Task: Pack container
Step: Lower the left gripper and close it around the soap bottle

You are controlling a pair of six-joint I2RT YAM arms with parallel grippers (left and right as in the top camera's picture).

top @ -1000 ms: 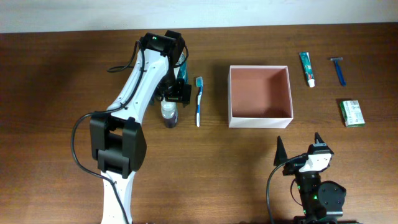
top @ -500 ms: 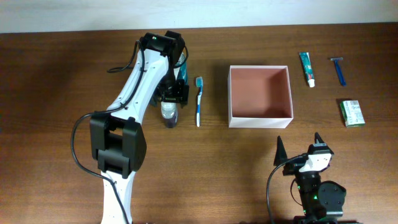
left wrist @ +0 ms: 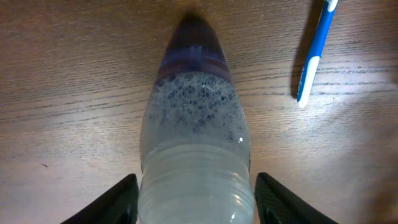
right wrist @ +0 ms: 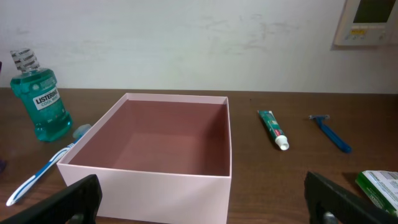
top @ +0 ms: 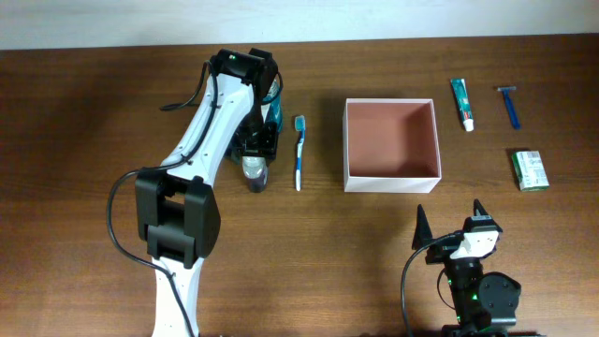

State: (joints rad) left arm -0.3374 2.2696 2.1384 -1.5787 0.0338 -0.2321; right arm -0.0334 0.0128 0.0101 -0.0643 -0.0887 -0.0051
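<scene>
The container, a square white-walled box with a reddish-pink inside, stands at centre right and holds nothing; the right wrist view shows it close ahead. A clear bottle of foamy liquid with a whitish cap and a dark purple lower part stands on the table left of it. My left gripper is open and low over this bottle, one finger on each side of the bottle's cap, with thin gaps. My right gripper is open and empty at the front, facing the container.
A green mouthwash bottle stands just behind the left gripper. A blue toothbrush lies between the clear bottle and the container. A toothpaste tube, a blue razor and a small green packet lie right of the container.
My left gripper has hardly moved, settling around the standing clear bottle. The right arm has not moved.
</scene>
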